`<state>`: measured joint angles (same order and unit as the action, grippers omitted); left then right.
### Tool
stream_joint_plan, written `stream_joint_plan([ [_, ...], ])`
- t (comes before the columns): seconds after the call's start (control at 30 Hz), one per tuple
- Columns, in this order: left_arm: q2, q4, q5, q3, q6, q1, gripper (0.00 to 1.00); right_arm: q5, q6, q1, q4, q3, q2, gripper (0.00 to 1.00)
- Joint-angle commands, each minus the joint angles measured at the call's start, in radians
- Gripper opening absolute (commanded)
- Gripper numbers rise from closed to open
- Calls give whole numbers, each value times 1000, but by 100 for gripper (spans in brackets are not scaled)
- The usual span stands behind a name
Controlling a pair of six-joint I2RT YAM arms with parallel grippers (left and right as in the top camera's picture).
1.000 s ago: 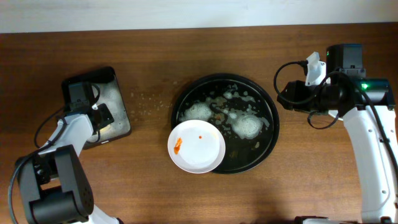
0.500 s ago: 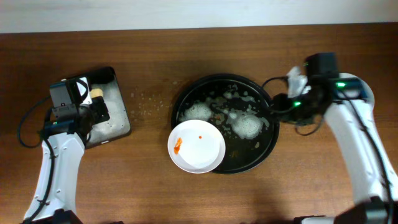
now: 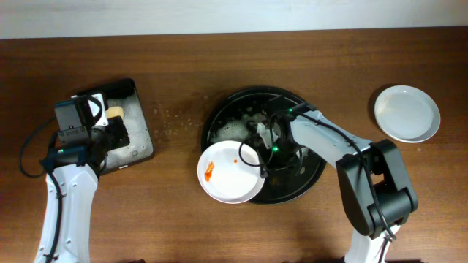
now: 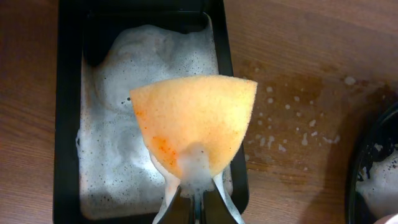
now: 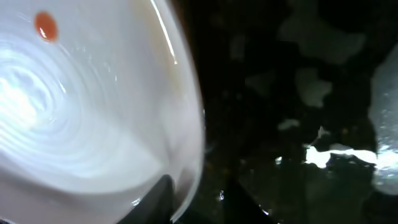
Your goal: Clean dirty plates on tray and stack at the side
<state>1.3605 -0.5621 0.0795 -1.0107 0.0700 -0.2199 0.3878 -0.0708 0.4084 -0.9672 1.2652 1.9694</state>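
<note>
Having swung in from the side where a clean plate [image 3: 407, 113] lies, the right gripper [image 3: 262, 162] is straddling the dirty plate [image 3: 230, 172] at its rim on the tray [image 3: 325, 146], clamped or not unclear, while the left gripper [image 4: 196, 186] is clenching the sponge [image 4: 194, 121], ready for the next wash.

Brown wooden counter [image 3: 234, 234] runs edge to edge, with small white foam droplets [image 3: 172, 120] scattered left of centre (some only faint specks). A pale wall strip [image 3: 219, 14] lies along the top.
</note>
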Motion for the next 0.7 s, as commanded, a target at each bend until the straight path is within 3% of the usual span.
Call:
stream_joint_plan([
  [0.0, -21, 0, 15, -4, -19, -3, 0, 8, -20, 9, 0, -6, 19, 5],
  [0.2, -53, 0, 120, -25, -23, -3, 0, -64, -47, -119, -24, 61, -9, 4],
  [0.33, -63, -1, 196, -43, -23, 27, 0, -210, -47, -193, -32, 146, -22, 4],
  [0.53, -63, -4, 252, -102, -8, 252, 0, -452, -177, -199, -28, 172, -22, 4],
  [0.67, -33, 34, 291, -103, 133, 429, 0, -446, -201, -200, -35, 172, -22, 4],
])
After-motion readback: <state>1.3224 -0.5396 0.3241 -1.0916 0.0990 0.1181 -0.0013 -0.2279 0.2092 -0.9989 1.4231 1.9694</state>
